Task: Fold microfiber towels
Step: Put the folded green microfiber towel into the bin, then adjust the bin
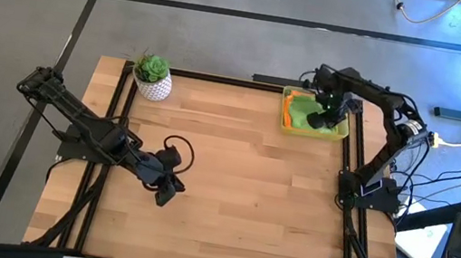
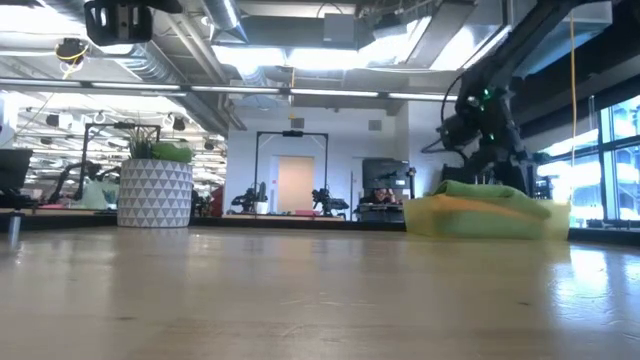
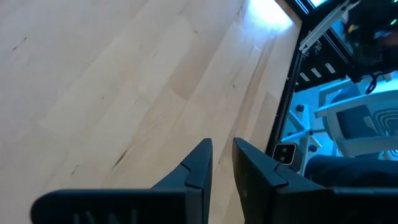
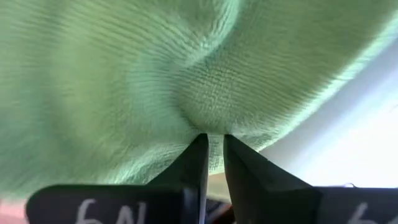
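Observation:
A lime green microfiber towel [image 1: 308, 113] lies bunched in the yellow tray [image 1: 339, 134] at the table's far right, on top of an orange towel [image 1: 287, 110]. My right gripper [image 1: 328, 118] points steeply down over the tray, shut on the green towel [image 4: 124, 93]. The low view shows the green towel [image 2: 485, 190] heaped over the orange towel [image 2: 470, 205] above the tray's rim. My left gripper [image 1: 167, 195] hovers over bare wood near the table's left middle, slightly open, with nothing between its fingers [image 3: 199, 165]. My right gripper pinches a raised fold of the lime green towel [image 4: 208, 112] between its two fingertips, coming from above and pointing down. The rest of the towel lies slack on the orange towel in the tray. How many layers are between the fingers I cannot tell.
A potted plant in a white patterned pot [image 1: 152, 76] stands at the far left of the table. A black frame rail [image 1: 349, 193] runs along the right edge. The wooden tabletop [image 1: 249, 187] between the arms is bare.

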Robot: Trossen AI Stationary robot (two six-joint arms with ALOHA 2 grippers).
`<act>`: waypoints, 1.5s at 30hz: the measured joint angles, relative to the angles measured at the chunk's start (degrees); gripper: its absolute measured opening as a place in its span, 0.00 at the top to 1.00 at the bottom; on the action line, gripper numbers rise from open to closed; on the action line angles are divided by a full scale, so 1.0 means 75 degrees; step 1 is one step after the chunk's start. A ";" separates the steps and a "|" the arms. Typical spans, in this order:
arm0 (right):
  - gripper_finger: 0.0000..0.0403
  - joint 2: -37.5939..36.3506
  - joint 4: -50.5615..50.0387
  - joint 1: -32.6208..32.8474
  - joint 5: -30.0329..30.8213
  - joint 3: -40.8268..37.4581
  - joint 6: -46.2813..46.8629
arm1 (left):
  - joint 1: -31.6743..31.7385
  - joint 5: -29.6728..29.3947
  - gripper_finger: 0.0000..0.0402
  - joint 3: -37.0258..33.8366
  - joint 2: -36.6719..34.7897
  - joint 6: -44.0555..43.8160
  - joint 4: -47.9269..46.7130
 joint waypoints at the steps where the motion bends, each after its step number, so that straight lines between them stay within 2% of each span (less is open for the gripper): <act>1: 0.87 -0.0072 -0.0162 0.0003 0.0000 0.0165 -0.0043 | 0.0000 0.0035 0.86 0.0000 0.0000 0.0040 0.0000; 6: 0.87 -0.0632 -0.0498 0.0013 -0.0129 0.1230 0.0181 | -0.0003 -0.0002 0.86 0.0000 0.0000 0.0202 -0.0119; 8: 0.87 -0.0905 -0.0362 0.0096 -0.0841 0.1543 0.0603 | 0.0034 -0.0104 0.86 0.0000 0.0000 0.0237 -0.0111; 10: 0.87 -0.1062 -0.0008 0.0320 -0.1484 0.1602 0.1025 | 0.0070 -0.0263 0.86 0.0000 0.0000 0.0278 -0.0114; 16: 0.87 -0.0678 0.1102 0.1344 -0.2176 0.1185 0.1748 | 0.0239 -0.0388 0.86 0.0000 0.0000 0.0377 -0.0011; 21: 0.87 -0.0087 0.1236 0.1910 -0.1817 0.1150 0.1895 | 0.0233 -0.0186 0.86 0.0000 0.0000 0.0365 0.0055; 26: 0.87 0.0524 0.1375 0.1890 -0.1705 0.1146 0.1744 | 0.0230 0.0001 0.86 0.0000 -0.0001 0.0223 0.0058; 33: 0.87 0.1092 0.1714 0.1744 -0.1955 0.1146 0.1344 | 0.0230 0.0065 0.86 0.0000 -0.0047 0.0186 0.0056; 36: 0.87 0.0972 0.1463 0.1730 -0.1818 0.1234 0.1065 | 0.0288 -0.0126 0.86 0.0081 -0.0183 0.0210 -0.0152; 39: 0.87 0.0521 0.1229 0.1714 -0.1675 0.1528 0.0875 | 0.0501 -0.0695 0.86 0.0340 -0.0467 0.0625 -0.0398; 45: 0.87 -0.0633 0.1069 0.1739 -0.1741 0.2036 0.0911 | 0.1352 -0.1434 0.86 0.0642 -0.1239 0.1696 -0.0556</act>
